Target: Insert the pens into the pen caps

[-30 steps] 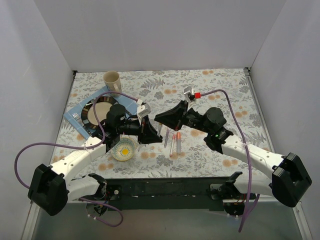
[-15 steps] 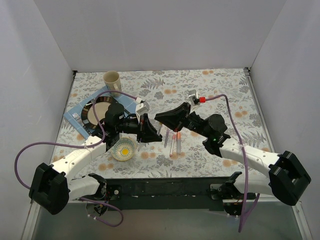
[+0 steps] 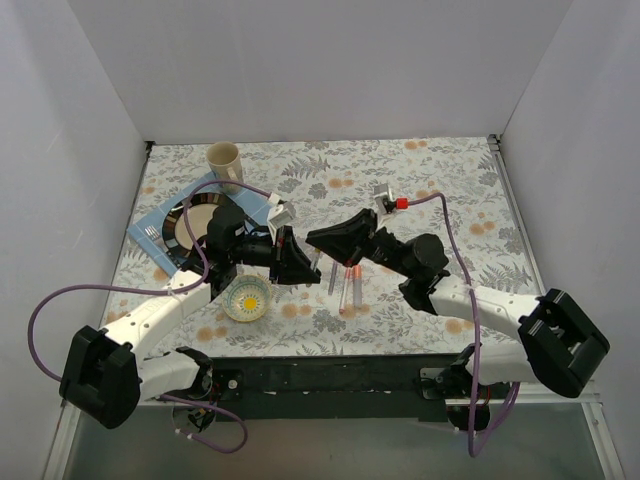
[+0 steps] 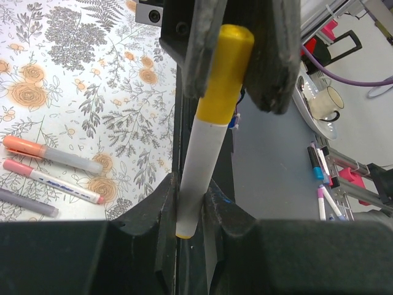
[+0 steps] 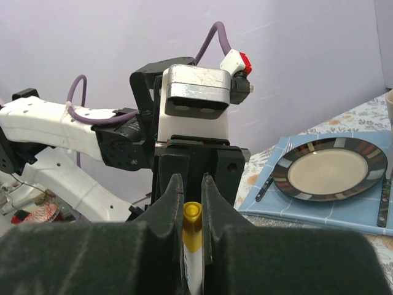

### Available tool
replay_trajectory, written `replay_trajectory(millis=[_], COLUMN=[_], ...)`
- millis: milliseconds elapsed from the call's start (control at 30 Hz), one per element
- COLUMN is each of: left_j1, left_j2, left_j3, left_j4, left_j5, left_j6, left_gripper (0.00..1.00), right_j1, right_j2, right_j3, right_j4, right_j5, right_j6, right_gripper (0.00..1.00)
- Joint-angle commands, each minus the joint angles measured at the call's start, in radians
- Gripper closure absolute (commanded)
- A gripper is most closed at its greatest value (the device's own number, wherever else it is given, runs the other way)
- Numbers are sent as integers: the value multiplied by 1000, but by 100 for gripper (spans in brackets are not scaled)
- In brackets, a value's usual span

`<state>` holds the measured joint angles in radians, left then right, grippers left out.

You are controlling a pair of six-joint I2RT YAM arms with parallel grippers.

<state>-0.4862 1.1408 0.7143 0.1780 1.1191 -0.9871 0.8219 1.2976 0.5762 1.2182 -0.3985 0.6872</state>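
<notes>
Both closed: left fingers [image 4: 161,215] on yellow pen [image 4: 198,172] barrel, right fingers [image 4: 274,61] on yellow cap [image 4: 225,70].

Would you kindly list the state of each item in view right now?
Yellow pen, held in mid-air, cap on.
Yellow cap, seated on the pen's tip.
Left claw, shut on the pen's barrel.
Right claw, shut on the cap.
Three other pens, lying flat on the table.
Cup, upright.

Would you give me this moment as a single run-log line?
left gripper: shut on yellow pen | right gripper: shut on yellow cap | cap over pen end, seating unclear | three other pens on tablecloth
</notes>
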Motion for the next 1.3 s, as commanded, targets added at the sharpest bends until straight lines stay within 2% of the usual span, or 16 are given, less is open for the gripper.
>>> replay_trajectory(millis=[0, 67, 133, 267, 367, 467, 567, 700, 833, 1000, 1100, 1267], left_j1=[75, 75, 75, 75, 75, 75, 75, 75, 67, -29, -106, -158], left_j2=[-42, -46, -52, -75, -104, -118, -150, -150, -78, 14, 62, 157], left_j3=[146, 142, 133, 74, 27, 8, -12, -16, -68, -82, -76, -76], left_j4=[253, 224, 178, 150, 124, 84, 46, -6, -52, -216, -247, -259], left_j5=[-289, -291, -282, -246, -237, -206, -226, -287, -399, -703, -850, -924], left_j6=[-38, -15, 1, -5, -13, -18, -10, -38, -160, -226, -272, -372], left_gripper=[100, 100, 100, 100, 100, 100, 100, 100, 100, 100, 100, 100], right_j1=[155, 154, 152, 74, -5, -52, -58, -58, -58, -58, -58, -60], right_j2=[16, -15, -62, -153, -231, -297, -359, -434, -492, -544, -537, -524], right_j3=[-18, 16, 48, 115, 163, 212, 220, 191, 154, 137, 145, 152], right_j4=[-606, -687, -761, -881, -905, -953, -997, -1064, -1158, -1215, -1250, -1269], right_j5=[-400, -373, -317, -191, -111, -50, 15, 64, 133, 185, 194, 182], right_j6=[-46, -84, -107, -121, -121, -159, -179, -189, -207, -241, -262, -268], right_gripper=[99, 98, 88, 61, 48, 22, 16, 12, 10, 10, 9, 9])
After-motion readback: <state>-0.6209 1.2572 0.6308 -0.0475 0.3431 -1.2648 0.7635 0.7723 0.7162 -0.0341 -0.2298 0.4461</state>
